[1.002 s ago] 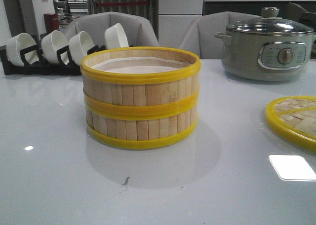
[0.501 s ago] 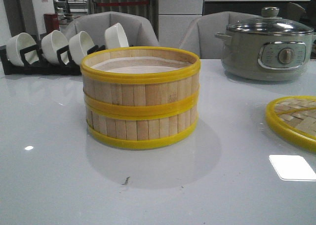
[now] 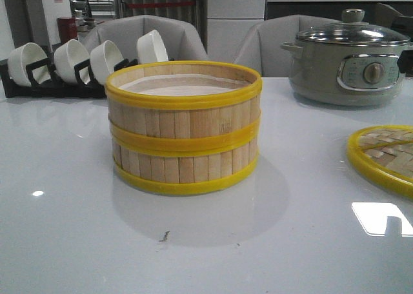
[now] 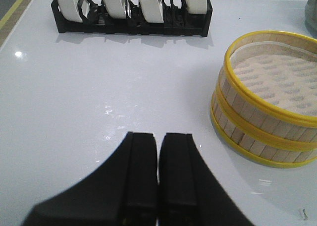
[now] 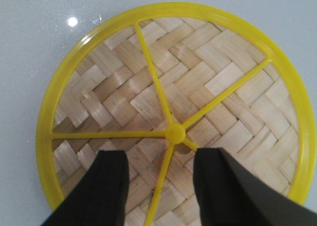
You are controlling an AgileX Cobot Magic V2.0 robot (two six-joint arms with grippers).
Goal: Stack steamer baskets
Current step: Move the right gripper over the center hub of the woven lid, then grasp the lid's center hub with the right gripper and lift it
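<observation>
Nothing on the table (image 3: 71, 242) had shifted since the earlier frames; only the bright reflection at the near right had gained a dark notch, probably the shadow of an arm passing above it.

Nearest, at the right edge, lay the woven lid (image 5: 173, 132), flat on the tabletop. The right gripper (image 5: 159, 186) hung directly over its yellow hub with its fingers partly open and nothing between them, a pose that suggested it was lining up to take the lid by its centre. The left gripper (image 4: 158, 176) had its fingers pressed together, empty, parked over bare table to the left of the stack, apparently out of the way.

In the middle stood the 2 steamer baskets (image 3: 184, 126), 1 seated squarely on the other, rims aligned, pale liner showing inside the upper 1. By that look the stacking itself was done.

Farthest back, 4 white bowls sat in a black rack (image 3: 58, 81) at the left, and a grey electric pot (image 3: 348, 65) stood at the right.
</observation>
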